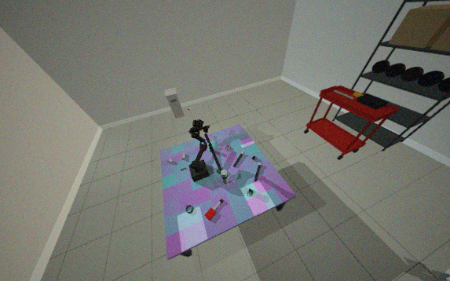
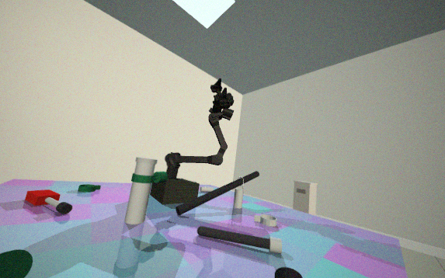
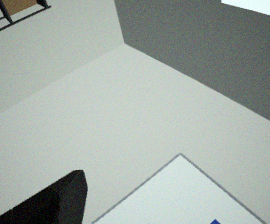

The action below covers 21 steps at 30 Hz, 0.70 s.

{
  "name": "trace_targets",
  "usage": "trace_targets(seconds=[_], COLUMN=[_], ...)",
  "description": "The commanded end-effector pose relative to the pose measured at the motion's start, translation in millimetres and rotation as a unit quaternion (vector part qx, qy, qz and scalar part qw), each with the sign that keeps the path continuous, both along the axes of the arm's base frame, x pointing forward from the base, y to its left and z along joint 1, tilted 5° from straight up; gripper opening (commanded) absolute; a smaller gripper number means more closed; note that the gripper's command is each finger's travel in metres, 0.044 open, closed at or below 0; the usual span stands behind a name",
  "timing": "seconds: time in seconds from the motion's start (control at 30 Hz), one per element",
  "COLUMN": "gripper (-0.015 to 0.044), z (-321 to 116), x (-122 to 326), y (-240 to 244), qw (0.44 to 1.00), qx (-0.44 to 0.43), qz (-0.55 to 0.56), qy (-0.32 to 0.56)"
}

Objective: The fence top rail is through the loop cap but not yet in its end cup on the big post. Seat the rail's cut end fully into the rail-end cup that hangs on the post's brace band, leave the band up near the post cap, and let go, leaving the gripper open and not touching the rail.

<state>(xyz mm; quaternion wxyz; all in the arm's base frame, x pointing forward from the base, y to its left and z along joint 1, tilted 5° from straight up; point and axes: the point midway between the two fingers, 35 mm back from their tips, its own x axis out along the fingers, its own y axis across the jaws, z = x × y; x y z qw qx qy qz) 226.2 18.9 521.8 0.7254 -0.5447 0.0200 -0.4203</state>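
In the exterior view, the dark rail [image 1: 214, 154] [image 2: 216, 193] is slanting across the patchwork table [image 1: 183, 192] [image 2: 72, 229], its upper part passing by the loop cap on a short pale post [image 2: 238, 198]. Its lower end is lying at about four o'clock from the big white post's [image 1: 225, 176] [image 2: 137, 202] green band [image 2: 142, 178], below and apart from the green cup [image 1: 219, 171] [image 2: 160, 177]. That cup is sticking out at three o'clock from the band, which is sitting near the post cap [image 2: 146, 159].

The black gripper [image 1: 207, 129] [image 2: 221, 86] [image 3: 179, 171] is hovering high at one o'clock from the big post, pointing upward, well apart from the rail. Its fingers are standing wide apart, holding nothing; in the wrist view they are showing at eight and four o'clock, with a white panel [image 3: 180, 190] between.

A red-headed mallet [image 1: 210, 213] [image 2: 42, 196] is lying at nine o'clock from the big post in the exterior view.
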Motion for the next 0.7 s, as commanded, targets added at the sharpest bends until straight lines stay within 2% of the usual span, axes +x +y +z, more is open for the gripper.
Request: trace_targets(seconds=[0.0, 0.1, 0.3, 0.5, 0.67], gripper=[0.0426, 0.044, 0.044, 0.044, 0.044], z=[1, 9, 36, 32, 6], x=[-1, -16, -80, -123, -126], y=[0, 3, -10, -62, -114], qw=[1.0, 0.999, 0.975, 0.927, 0.876], qx=[0.0, 0.008, 0.065, 0.178, 0.295], qz=[0.002, 0.028, 0.126, 0.2, 0.235], qy=[-0.002, -0.034, -0.169, -0.263, -0.3])
